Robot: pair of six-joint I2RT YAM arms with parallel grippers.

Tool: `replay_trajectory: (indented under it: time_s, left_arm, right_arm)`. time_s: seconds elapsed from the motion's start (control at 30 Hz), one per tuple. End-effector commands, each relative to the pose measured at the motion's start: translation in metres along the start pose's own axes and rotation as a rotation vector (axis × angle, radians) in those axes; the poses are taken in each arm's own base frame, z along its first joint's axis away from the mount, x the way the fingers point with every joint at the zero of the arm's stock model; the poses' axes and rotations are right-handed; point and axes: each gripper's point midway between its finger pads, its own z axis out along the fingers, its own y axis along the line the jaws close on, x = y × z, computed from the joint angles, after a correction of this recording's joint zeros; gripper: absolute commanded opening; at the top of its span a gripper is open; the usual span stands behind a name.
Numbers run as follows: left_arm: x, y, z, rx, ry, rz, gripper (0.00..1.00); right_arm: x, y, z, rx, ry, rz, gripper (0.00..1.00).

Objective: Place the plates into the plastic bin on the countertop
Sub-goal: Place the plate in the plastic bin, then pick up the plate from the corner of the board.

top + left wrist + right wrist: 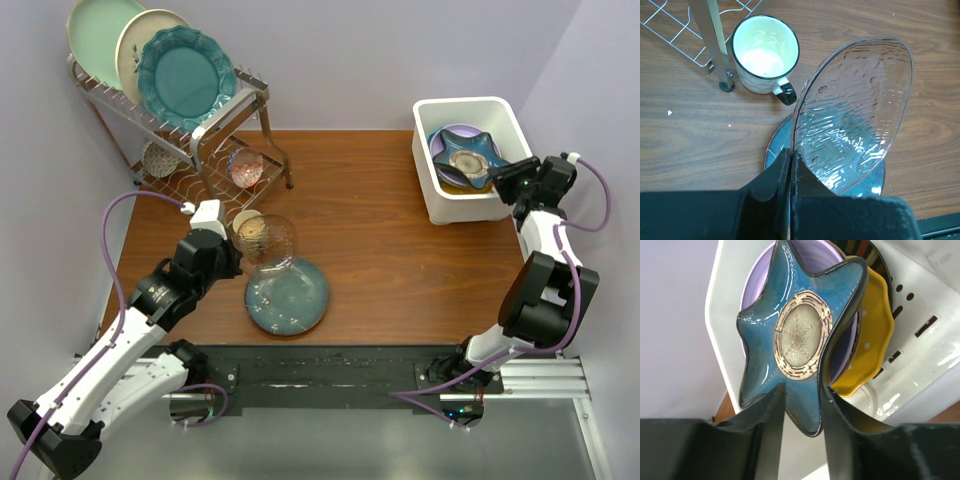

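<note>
Gripping a clear glass plate [855,110] by its rim, my left tool [790,155] is clamped tight and sits far to the left of the plastic bin [432,180], across the surface [400,260]. That plate is tilted, with its free edge raised over a dark teal plate [290,298], which lies flat on the surface, also well left of the bin. A small cream cup [765,52] stands just beyond the tool, toward the back wall and next to a foot of the wire rack [215,120].

Inside the bin, a blue star-shaped plate [800,335] rests tilted on a lavender plate [810,255], with a yellow plate [872,340] behind them.

My right tool [802,389] is at the near right corner of the bin. Its fingers stand apart, one on each side of the star plate's nearest point. I cannot tell whether they still press on that point or have let go.
</note>
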Motion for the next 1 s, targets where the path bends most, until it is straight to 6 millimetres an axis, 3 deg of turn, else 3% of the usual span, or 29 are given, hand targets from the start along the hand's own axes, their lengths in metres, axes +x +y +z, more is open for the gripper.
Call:
replay_trajectory:
  time_s: [0.0, 0.1, 0.33, 0.67, 0.7, 0.77, 0.8, 0.97]
  left_arm:
    - [-0.007, -0.003, 0.002, 0.019, -0.032, 0.002, 0.00]
    - [-0.007, -0.003, 0.002, 0.017, -0.031, 0.002, 0.00]
    - [-0.006, -0.003, 0.003, 0.017, -0.030, 0.001, 0.00]
    - [-0.006, -0.003, 0.003, 0.017, -0.028, 0.002, 0.00]
    - [-0.006, -0.004, 0.003, 0.018, -0.027, 0.002, 0.00]
    - [-0.006, -0.003, 0.004, 0.016, -0.027, 0.002, 0.00]
    - [-0.006, -0.003, 0.003, 0.017, -0.028, 0.002, 0.00]
    - [-0.007, -0.003, 0.003, 0.013, -0.030, 0.000, 0.00]
  right_arm:
    - [-0.004, 0.013, -0.002, -0.067, -0.019, -0.004, 0.48]
    - [-0.004, 0.017, -0.007, -0.082, -0.021, -0.002, 0.56]
    - [-0.013, 0.035, -0.024, -0.122, -0.056, -0.021, 0.63]
    - [-0.026, 0.077, -0.068, -0.188, -0.132, -0.143, 0.68]
    - [-0.024, 0.092, -0.074, -0.213, -0.131, -0.166, 0.68]
    - [-0.015, 0.101, -0.077, -0.221, -0.105, -0.202, 0.69]
    - [-0.008, 0.119, -0.080, -0.263, -0.092, -0.228, 0.69]
    - [0.045, 0.146, -0.086, -0.308, 0.049, -0.330, 0.70]
